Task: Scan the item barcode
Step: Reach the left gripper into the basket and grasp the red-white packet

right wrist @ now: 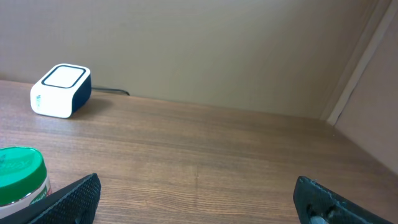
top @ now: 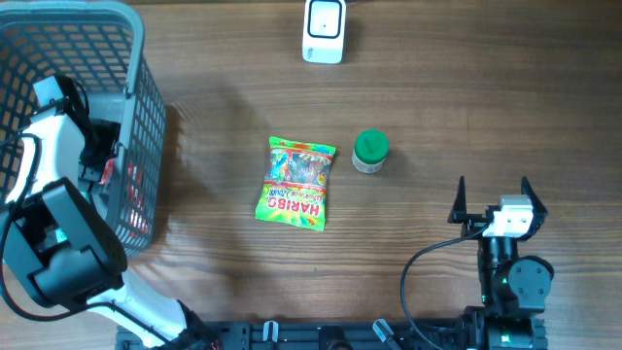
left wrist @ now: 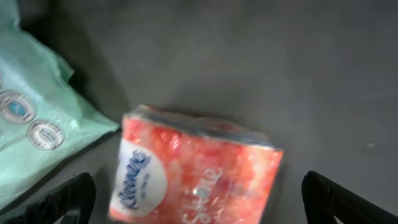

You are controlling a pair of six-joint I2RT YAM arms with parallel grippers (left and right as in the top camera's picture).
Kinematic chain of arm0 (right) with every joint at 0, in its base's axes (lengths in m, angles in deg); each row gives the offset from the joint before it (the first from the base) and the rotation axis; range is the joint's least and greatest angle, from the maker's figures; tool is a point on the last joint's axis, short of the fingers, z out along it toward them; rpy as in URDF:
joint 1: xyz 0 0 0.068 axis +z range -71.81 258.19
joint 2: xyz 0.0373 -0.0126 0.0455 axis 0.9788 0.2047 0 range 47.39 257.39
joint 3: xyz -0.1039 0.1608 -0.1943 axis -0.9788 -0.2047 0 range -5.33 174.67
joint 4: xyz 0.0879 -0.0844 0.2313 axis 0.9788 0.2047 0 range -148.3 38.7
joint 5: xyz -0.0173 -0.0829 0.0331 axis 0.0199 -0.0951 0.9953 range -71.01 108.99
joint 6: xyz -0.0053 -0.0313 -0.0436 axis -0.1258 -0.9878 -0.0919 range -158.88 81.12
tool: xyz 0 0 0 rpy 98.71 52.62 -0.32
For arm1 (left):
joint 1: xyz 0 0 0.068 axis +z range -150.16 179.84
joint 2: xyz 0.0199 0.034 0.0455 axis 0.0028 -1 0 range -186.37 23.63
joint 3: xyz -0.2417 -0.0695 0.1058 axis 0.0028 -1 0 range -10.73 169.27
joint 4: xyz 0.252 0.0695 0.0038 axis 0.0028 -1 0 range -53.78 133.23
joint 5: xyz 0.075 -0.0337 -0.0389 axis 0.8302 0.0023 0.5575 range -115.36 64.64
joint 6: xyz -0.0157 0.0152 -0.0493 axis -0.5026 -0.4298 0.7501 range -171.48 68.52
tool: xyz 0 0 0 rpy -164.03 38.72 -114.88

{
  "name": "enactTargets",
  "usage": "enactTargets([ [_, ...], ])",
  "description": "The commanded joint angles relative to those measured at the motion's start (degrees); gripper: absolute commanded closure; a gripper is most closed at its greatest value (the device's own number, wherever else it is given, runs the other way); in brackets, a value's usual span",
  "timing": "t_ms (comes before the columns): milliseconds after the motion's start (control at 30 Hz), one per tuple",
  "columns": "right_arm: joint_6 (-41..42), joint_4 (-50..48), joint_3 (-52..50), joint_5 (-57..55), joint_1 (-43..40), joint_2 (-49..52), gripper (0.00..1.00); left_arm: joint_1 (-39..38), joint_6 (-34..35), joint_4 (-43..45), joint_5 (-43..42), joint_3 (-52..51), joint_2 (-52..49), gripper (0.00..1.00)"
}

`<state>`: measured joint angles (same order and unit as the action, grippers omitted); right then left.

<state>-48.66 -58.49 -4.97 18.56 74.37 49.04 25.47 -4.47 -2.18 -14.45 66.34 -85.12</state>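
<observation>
My left pincer (left wrist: 202, 199) and right pincer (top: 494, 194) both gaped empty. The left hung inside the one basket (top: 136, 58) above one Kleenex pack (left wrist: 193, 174), whose long axis lay crosswise between its fingers, near one green pouch (left wrist: 31, 118). One scanner (top: 324, 30) stood outside.

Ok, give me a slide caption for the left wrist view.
Open left fingers hover above a red tissue pack beside a pale green packet.

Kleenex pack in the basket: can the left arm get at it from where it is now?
Probably yes. The left gripper is open right over the Kleenex pack, nothing lies on it, and the green pouch sits off to one side.
</observation>
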Motion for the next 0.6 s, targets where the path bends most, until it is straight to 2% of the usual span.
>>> enactTargets([
  [0,-0.6,-0.2,-0.1,0.5,0.2,-0.2,0.00,0.4,-1.8,1.1,0.9,-0.7,-0.8,0.00],
  [100,-0.6,-0.2,-0.1,0.5,0.2,-0.2,0.00,0.4,-2.1,1.2,0.5,-0.7,-3.3,0.00],
  [200,-0.6,-0.2,-0.1,0.5,0.2,-0.2,0.00,0.4,-6.1,0.8,-0.1,-0.7,-6.3,0.00],
  [267,-0.6,-0.2,-0.1,0.5,0.2,-0.2,0.00,0.4,-8.1,0.1,-0.1,-0.7,-7.0,0.09],
  [333,-0.6,-0.2,-0.1,0.5,0.2,-0.2,0.00,0.4,-8.1,-0.7,0.1,-0.7,-6.9,0.31],
  [367,-0.6,-0.2,-0.1,0.5,0.2,-0.2,0.00,0.4,-8.1,-0.9,0.1,-0.7,-6.7,0.37],
  [400,-0.6,-0.2,-0.1,0.5,0.2,-0.2,0.00,0.4,-8.1,-1.4,0.1,-0.5,-6.3,0.47],
  [433,-0.6,-0.2,-0.1,0.5,0.2,-0.2,0.00,0.4,-8.1,-1.7,0.1,-0.5,-5.4,0.52],
  [567,-0.6,-0.2,-0.1,0.5,0.2,-0.2,0.00,0.4,-9.4,-4.4,0.1,2.5,-0.3,0.50],
])
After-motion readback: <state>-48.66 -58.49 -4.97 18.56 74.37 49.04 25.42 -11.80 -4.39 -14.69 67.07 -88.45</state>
